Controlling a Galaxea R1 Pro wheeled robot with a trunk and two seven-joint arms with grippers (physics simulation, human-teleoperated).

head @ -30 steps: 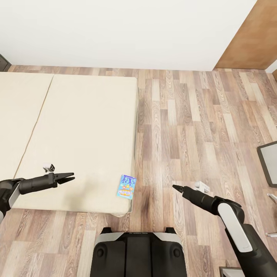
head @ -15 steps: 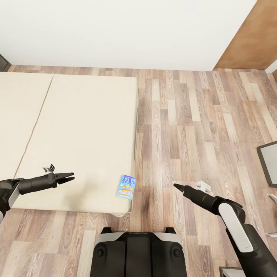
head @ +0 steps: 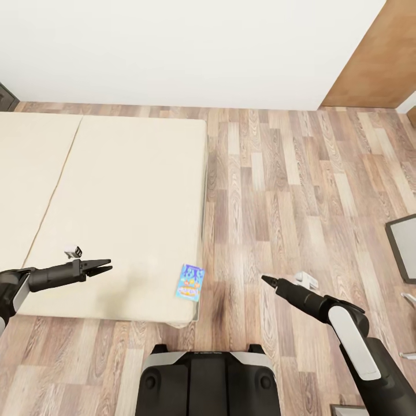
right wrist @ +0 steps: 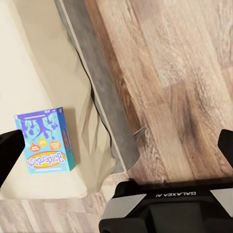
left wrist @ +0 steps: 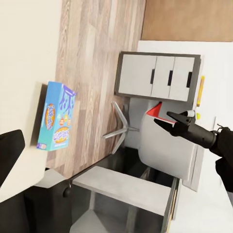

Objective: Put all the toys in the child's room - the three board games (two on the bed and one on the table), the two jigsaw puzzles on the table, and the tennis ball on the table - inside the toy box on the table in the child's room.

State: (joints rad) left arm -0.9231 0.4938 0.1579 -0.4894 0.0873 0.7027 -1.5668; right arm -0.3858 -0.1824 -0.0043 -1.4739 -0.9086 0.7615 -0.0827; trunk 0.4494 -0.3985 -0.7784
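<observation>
Nearest the robot, the small teal-blue board game (head: 190, 282) is lying flat on the bed (head: 115, 196) at its near right corner, just inside the right edge, its long axis running roughly from the near edge toward the far one with a slight tilt. The left tool (head: 103, 267) is hovering above the mattress near the near edge, well to the left of the game, its fingers slightly apart and empty. The right tool (head: 267, 281) is hanging over the wood floor (head: 300, 173) to the right of the bed, pointing toward the game, with fingers spread in the right wrist view.
</observation>
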